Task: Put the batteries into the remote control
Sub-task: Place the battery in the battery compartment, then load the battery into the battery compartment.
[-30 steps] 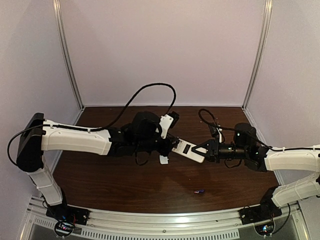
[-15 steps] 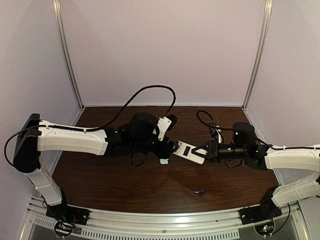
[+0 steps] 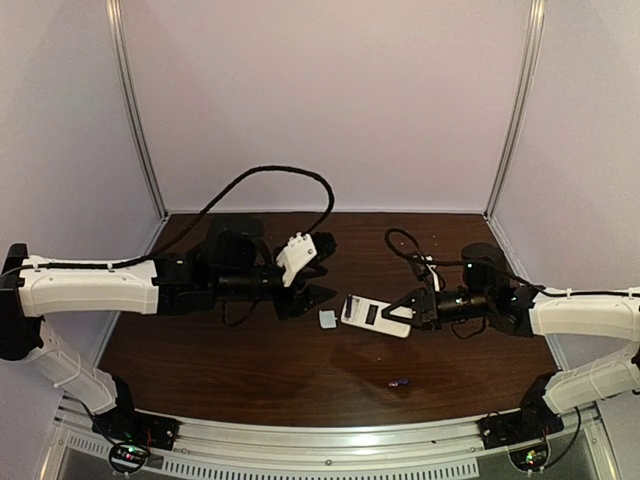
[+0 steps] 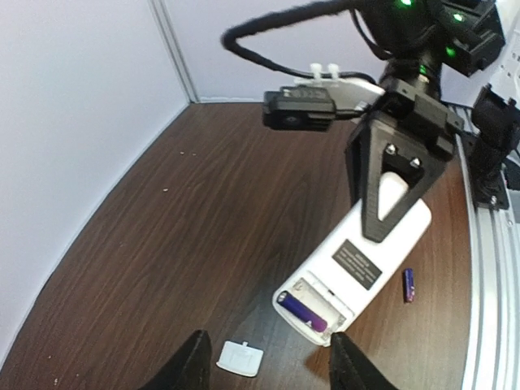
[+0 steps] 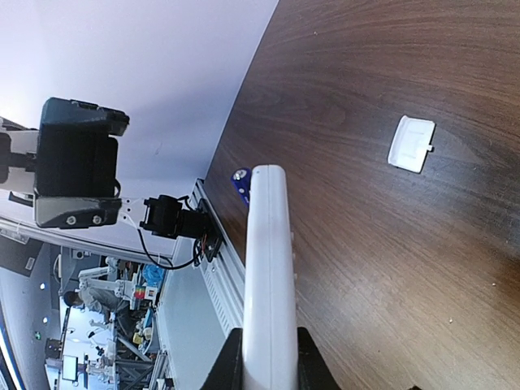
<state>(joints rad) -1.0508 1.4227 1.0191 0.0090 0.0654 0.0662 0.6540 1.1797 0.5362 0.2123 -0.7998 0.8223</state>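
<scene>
we see the dark wooden table (image 3: 250, 370) under both arms. the left gripper (image 3: 322, 270) hangs over it with its fingers (image 4: 188, 370) spread apart and nothing between them. the right gripper (image 3: 405, 308) faces it from across the table, its jaws clamped on one end of the remote control (image 3: 368, 313).

the remote control reaches out from the right gripper toward the left one, back side up. its free end lies just ahead of the left fingertips and apart from them. from the right wrist we see it edge-on, running straight out between that gripper's fingers. we cannot tell whether its free end touches the table.

the cover piece (image 3: 327, 319), small and white, lies flat on the table just ahead of the left gripper, beside the remote's free end and not touching it.

the seated battery (image 4: 302, 311) lies in the open recess at the remote's free end, the end nearest the left gripper. the loose battery (image 3: 400, 381) lies on the table beside the remote, well apart from both grippers.
</scene>
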